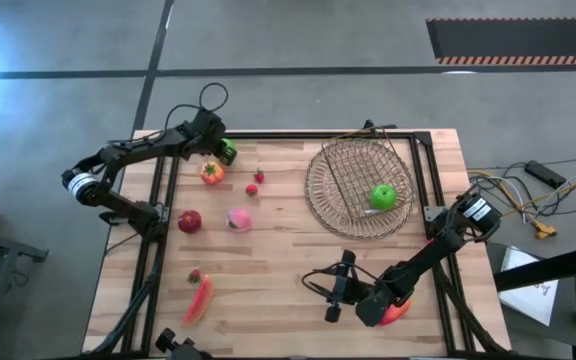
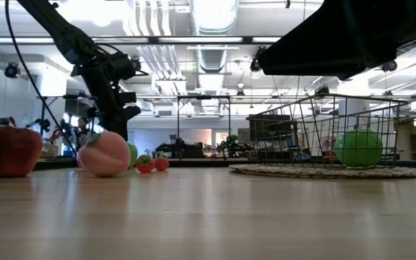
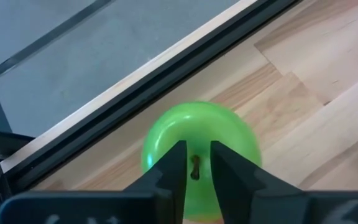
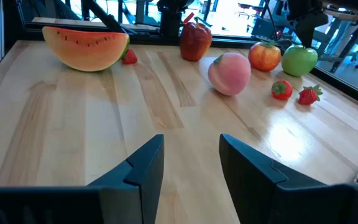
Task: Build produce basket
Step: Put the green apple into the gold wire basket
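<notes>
My left gripper (image 1: pixel 224 150) stands at the table's far left, pointing down over a green apple (image 3: pixel 197 121) that rests on the wood. Its fingers are a narrow gap apart on either side of the apple's stem (image 3: pixel 194 168). The round tan basket (image 1: pixel 328 200) sits at the far right with a second green apple (image 1: pixel 383 196) in it. An orange tomato (image 1: pixel 211 172), two strawberries (image 1: pixel 256 182), a dark red fruit (image 1: pixel 189 221) and a pink peach (image 1: pixel 238 219) lie nearer the front than the first apple. My right gripper (image 1: pixel 334 290) is open and empty near the front edge. My left gripper comes at the green apple from above, with a finger (image 3: pixel 169 168) on each side of the stem. The stem is thinner than the gap. I cannot tell whether the fingertips touch the apple's top.
An orange-red melon-like slice (image 1: pixel 198 298) with a strawberry (image 1: pixel 195 275) beside it lies at the near left. Something orange-red (image 1: pixel 398 312) shows under my right arm. A black frame rail (image 3: pixel 166 74) runs along the far edge, close behind the apple. Bare wood lies in the table's middle.
</notes>
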{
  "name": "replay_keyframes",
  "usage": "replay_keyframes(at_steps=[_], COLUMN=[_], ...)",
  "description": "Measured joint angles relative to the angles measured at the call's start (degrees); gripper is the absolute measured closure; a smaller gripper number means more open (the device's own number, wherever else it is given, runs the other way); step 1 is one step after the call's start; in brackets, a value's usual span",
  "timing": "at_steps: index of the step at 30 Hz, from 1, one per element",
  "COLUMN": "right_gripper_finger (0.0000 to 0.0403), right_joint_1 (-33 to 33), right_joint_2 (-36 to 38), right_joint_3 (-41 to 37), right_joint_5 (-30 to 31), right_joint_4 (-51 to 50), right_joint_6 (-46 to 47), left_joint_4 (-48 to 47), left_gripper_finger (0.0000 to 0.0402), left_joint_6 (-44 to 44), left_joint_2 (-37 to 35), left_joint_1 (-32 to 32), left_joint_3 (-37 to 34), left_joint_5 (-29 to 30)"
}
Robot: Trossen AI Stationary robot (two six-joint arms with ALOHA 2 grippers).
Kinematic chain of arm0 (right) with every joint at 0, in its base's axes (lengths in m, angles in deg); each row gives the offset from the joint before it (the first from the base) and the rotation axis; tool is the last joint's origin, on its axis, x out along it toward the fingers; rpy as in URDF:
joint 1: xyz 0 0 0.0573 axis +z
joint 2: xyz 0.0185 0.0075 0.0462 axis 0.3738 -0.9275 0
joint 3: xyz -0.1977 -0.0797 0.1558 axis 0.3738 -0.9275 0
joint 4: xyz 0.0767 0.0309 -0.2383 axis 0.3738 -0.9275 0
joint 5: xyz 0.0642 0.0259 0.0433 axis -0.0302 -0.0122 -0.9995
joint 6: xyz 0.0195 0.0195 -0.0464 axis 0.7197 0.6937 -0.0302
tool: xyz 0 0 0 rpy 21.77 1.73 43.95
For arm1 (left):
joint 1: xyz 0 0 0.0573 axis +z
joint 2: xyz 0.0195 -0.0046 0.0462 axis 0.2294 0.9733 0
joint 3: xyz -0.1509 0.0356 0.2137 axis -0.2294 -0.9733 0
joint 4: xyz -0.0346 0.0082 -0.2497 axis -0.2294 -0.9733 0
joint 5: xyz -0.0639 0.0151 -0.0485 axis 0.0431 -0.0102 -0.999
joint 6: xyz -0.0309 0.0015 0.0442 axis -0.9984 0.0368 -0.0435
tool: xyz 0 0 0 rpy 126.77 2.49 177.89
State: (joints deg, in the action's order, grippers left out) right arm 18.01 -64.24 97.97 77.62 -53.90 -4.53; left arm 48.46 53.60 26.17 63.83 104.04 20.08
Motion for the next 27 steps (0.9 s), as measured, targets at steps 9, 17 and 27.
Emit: replay_keyframes(at_steps=[9, 17, 27], right_gripper_finger=[0.0255, 0.0255, 0.0255], right_joint_1=[0.0, 0.0, 0.0], right_joint_2=[0.0, -0.01, -0.02], right_joint_3=[0.0, 0.0, 0.0], right_joint_5=[0.0, -0.01, -0.02], right_joint_4=[0.01, 0.06, 0.12], right_joint_6=[0.01, 0.01, 0.01], left_joint_4=[-0.76, -6.32, -4.36], left_gripper_finger=[0.0379, 0.0337, 0.0241], left_joint_6=[1.22, 5.02, 1.95], left_joint_2=[-1.96, -5.64, -1.86], left_joint_1=[0.0, 0.09, 0.09], left_joint_3=[0.66, 0.55, 0.37], left_joint_5=[0.01, 0.56, 0.03])
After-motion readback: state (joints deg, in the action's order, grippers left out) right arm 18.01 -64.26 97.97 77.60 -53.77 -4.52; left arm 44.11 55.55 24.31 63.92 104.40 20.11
